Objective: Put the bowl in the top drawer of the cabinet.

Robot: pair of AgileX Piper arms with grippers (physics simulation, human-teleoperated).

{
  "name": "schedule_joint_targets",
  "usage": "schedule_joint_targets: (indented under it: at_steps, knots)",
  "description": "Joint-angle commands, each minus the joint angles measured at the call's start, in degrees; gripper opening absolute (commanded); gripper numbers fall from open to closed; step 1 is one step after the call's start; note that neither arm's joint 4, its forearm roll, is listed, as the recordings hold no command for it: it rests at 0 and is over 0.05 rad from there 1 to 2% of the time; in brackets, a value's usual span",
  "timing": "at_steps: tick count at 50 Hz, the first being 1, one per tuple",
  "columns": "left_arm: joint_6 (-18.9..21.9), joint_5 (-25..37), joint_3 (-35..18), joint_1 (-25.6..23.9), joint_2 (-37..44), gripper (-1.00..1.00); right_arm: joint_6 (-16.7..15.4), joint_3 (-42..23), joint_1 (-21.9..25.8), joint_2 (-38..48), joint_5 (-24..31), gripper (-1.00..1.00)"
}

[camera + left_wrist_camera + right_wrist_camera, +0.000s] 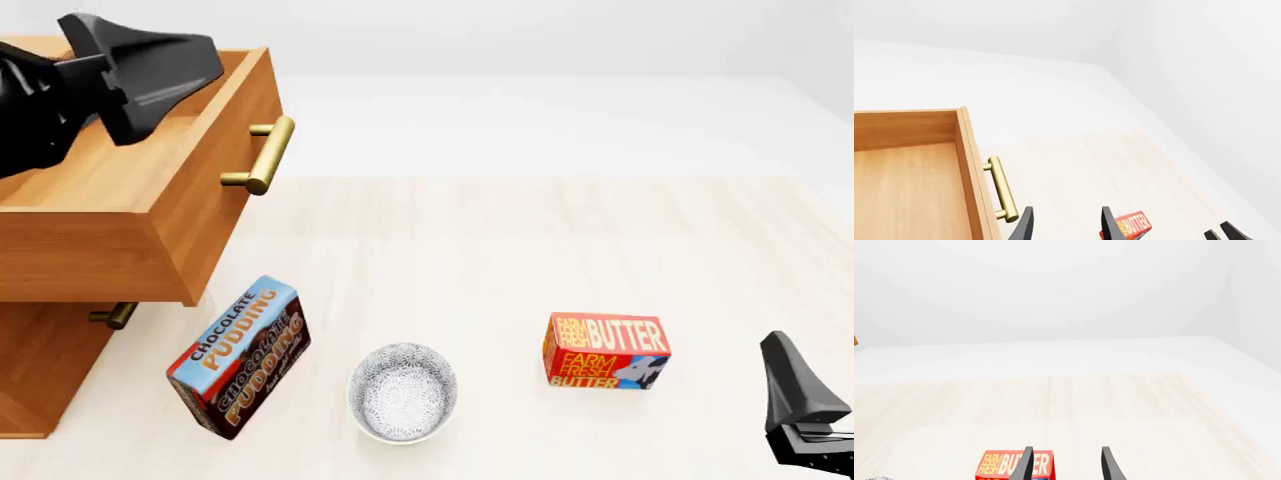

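The left gripper (1064, 225) hangs above the pulled-out top drawer (134, 215), its fingers apart with nothing between them, as the left wrist view shows: two dark tips with bare floor in the gap. In the front view the left arm comes in high from the left, its dark body over the drawer's open box, pointing forward and down toward the table (534, 240). The right gripper (1066, 462) sits low at the near right edge, fingers likewise parted and empty, aimed along the table past the butter box (607, 352)

The drawer stands open, so I judge the opening step done and the pick-up of the bowl (403, 391) in hand but not yet begun. The bowl rests upright on the table at the near edge, between the chocolate pudding box (240, 357) and the butter box, touching neither, well below and in front of the cabinet (47, 370)

The next move likely calls for one arm to descend over the bowl's rim and pinch one wall. The left arm is nearer the drawer; the right is lower and nearer the table. The pudding box stands close to the bowl, so an approach from that side needs care
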Motion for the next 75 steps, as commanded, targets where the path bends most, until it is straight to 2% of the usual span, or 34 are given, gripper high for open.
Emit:
schedule_joint_targets:
  at_steps: [1,28,45,75]
  knots:
    - [-0.12,0.91,1.6,-1.73,-2.61,1.0,0.0,0.0,0.0,0.02,-0.01,1.0]
    - [-1.81,0.8,5.36,-7.05,-4.72,1.0,-0.01,0.0,0.0,-0.01,0.01,1.0]
    - [-4.15,-3.51,7.74,-13.04,-0.01,1.0,0.0,0.0,0.02,0.0,0.0,1.0]
    - [-7.69,-9.49,12.54,-16.66,5.71,1.0,0.01,0.0,0.0,0.02,-0.01,1.0]
